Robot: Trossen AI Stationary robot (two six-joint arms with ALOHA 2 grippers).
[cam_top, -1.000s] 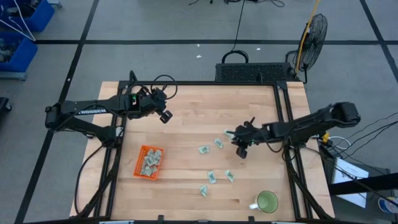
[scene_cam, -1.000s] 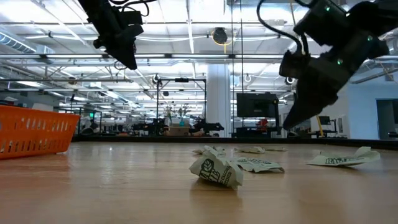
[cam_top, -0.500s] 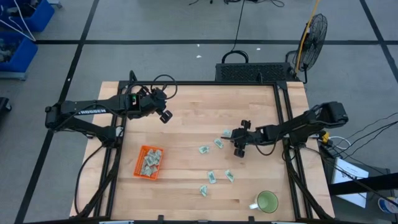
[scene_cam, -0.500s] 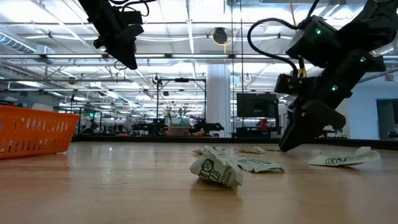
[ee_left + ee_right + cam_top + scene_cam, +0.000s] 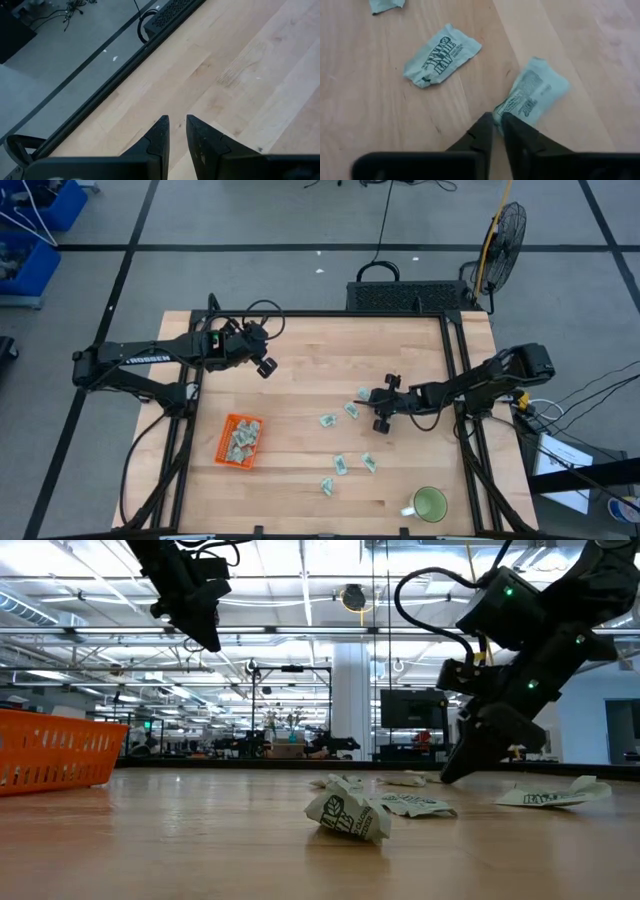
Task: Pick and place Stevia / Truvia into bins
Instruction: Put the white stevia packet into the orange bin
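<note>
Pale wood table (image 5: 300, 370) — grey floor around — both arms' fingers narrow, empty.

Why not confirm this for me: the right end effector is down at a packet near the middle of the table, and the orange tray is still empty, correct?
Not quite. The right end effector is down at a packet, but the orange tray is not empty: the high view shows several packets lying in it.
</note>
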